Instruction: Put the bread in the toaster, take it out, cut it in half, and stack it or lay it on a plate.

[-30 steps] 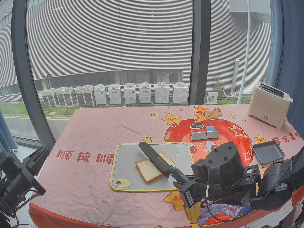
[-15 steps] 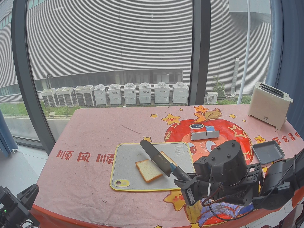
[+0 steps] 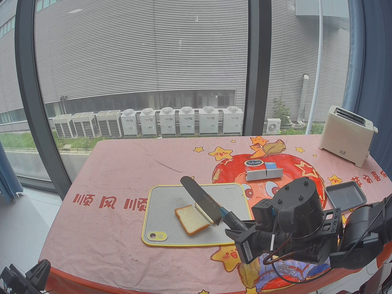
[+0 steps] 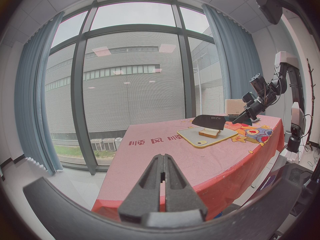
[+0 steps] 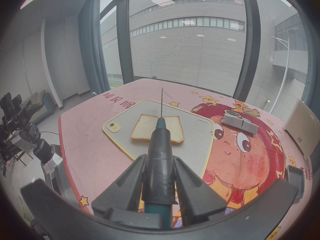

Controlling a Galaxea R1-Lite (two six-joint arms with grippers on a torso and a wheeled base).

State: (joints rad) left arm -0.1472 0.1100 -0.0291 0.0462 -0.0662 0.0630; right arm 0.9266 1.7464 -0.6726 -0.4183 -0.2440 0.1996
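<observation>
- One slice of bread lies on the cutting board in our head view, at ten o'clock from our right gripper, whose knife slants across it.
- From the left wrist, we see the left gripper pinched together on nothing, well apart from the bread.
- From the right wrist, we see fingers clamped on the knife handle, blade edge-on over the slice's middle.

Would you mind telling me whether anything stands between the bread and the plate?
Only the right gripper, jaws shut on the knife, and its arm sit between the bread and the plate; nothing else visible does.
</observation>
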